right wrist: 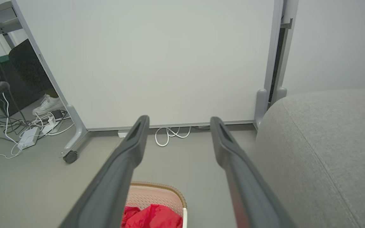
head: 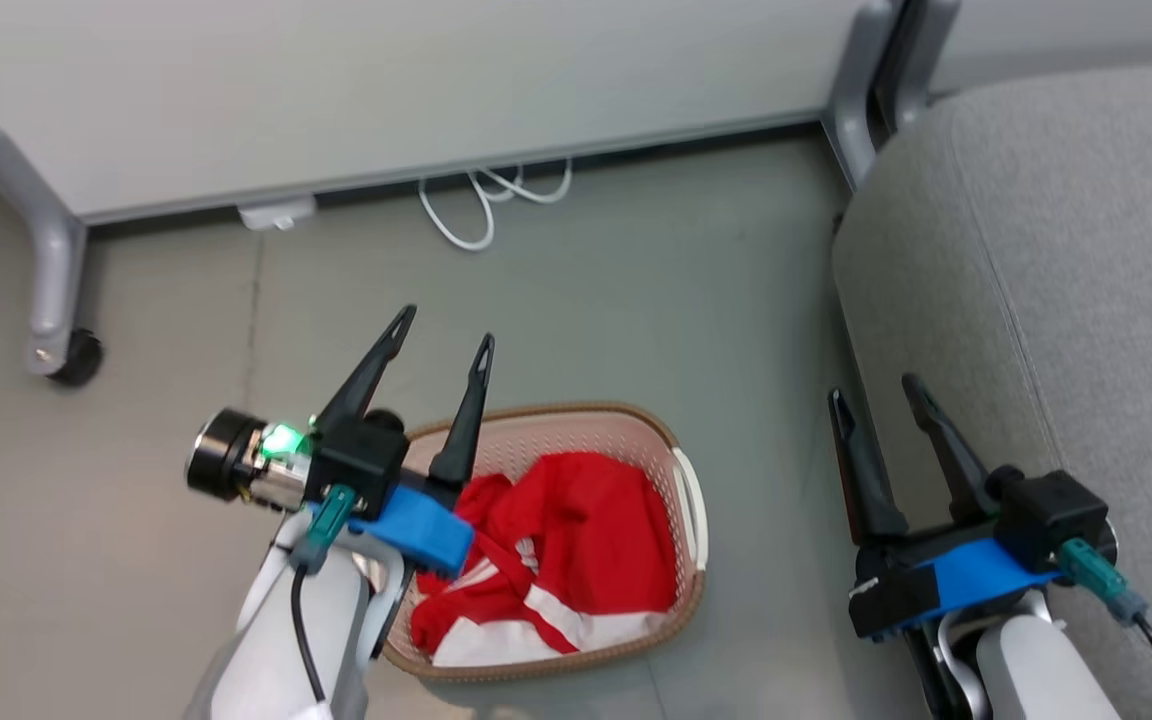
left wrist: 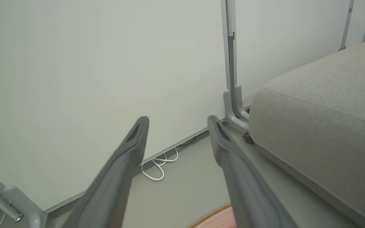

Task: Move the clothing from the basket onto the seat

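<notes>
The cream basket [head: 688,510] with a brown rim sits on the floor and holds red clothing [head: 576,530], part of it with white bands. My left gripper [head: 441,342] hovers open above the basket's left rim, nothing between its fingers. The grey seat [head: 1056,260] fills the right side. Beside the seat's near edge my right gripper [head: 876,392] stands open and empty. In the right wrist view the basket [right wrist: 152,193] and the clothing [right wrist: 154,217] lie low between the fingers, the seat [right wrist: 325,152] to the right. The left wrist view has the seat [left wrist: 322,107] and a strip of basket rim [left wrist: 209,217].
A white partition panel [head: 386,90] on grey wheeled legs [head: 56,300] stands behind the basket. White cable [head: 481,200] loops on the floor under it. More cables and a power strip [right wrist: 27,136] lie far left in the right wrist view. Bare grey floor [head: 586,300] lies between basket and panel.
</notes>
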Available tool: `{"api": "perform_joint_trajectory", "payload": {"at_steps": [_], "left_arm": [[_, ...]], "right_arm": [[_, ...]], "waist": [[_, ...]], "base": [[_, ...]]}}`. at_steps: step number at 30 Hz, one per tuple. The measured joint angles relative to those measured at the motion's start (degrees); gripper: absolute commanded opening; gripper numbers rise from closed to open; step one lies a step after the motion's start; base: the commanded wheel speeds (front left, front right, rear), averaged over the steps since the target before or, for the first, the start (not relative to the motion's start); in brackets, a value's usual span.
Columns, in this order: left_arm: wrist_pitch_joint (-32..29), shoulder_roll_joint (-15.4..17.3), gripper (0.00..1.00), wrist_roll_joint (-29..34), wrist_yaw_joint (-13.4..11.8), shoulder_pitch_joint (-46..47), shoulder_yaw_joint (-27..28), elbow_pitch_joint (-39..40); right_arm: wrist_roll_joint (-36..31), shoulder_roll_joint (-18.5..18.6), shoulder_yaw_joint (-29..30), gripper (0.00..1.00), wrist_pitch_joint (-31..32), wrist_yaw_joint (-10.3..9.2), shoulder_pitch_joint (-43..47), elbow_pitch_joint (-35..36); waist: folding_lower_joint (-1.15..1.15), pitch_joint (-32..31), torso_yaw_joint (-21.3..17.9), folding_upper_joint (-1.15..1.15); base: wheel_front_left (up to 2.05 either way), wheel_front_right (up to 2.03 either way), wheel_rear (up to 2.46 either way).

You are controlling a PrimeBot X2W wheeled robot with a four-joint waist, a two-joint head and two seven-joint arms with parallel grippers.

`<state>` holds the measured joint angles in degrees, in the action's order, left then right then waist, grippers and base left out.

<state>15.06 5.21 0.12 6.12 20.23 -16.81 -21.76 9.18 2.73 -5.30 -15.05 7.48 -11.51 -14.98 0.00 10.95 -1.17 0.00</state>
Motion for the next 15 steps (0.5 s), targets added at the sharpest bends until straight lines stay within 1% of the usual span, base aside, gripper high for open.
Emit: {"api": "perform_joint_trajectory", "payload": {"at_steps": [6, 15], "left_arm": [[0.0, 1.37, 1.0, 0.57, 0.74, 6.88, -2.72, -5.03], [0.0, 3.47, 1.0, 1.56, 1.09, 16.92, -9.02, -17.24]], "right_arm": [[0.49, 0.04, 0.38, 1.0, -0.01, 0.0, -2.99, 1.24], [1.21, 0.08, 0.7, 1.0, -0.01, 0.0, -6.2, 2.98]], "waist": [[0.0, 5.48, -2.91, 0.0], [0.01, 14.05, -6.92, 0.0]], "base": [[0.0, 0.0, 0.0], [0.0, 0.0, 0.0]]}}
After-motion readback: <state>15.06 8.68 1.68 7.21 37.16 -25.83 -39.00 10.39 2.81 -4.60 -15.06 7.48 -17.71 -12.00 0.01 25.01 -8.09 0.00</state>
